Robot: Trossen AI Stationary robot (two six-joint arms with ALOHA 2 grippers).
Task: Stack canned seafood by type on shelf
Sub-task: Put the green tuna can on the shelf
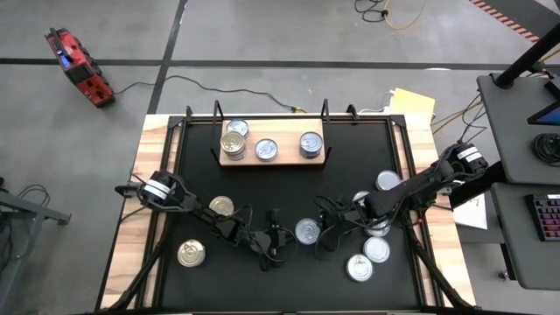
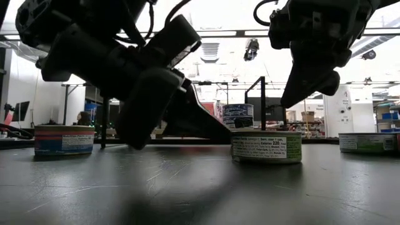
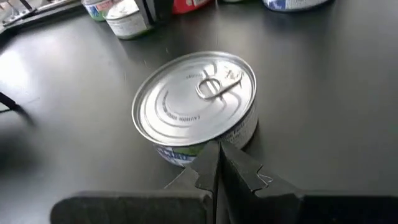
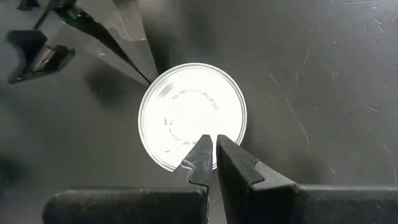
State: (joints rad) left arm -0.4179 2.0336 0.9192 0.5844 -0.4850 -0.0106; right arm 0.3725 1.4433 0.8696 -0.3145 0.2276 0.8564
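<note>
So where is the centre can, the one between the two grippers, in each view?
High view: the can lies low centre, between the left gripper and right gripper.
Low view: right of centre, green label.
Left wrist view: centre, pull-tab up, at the shut fingertips.
Right wrist view: centre.
Shared landmark: the left gripper's tips beside the can.
</note>
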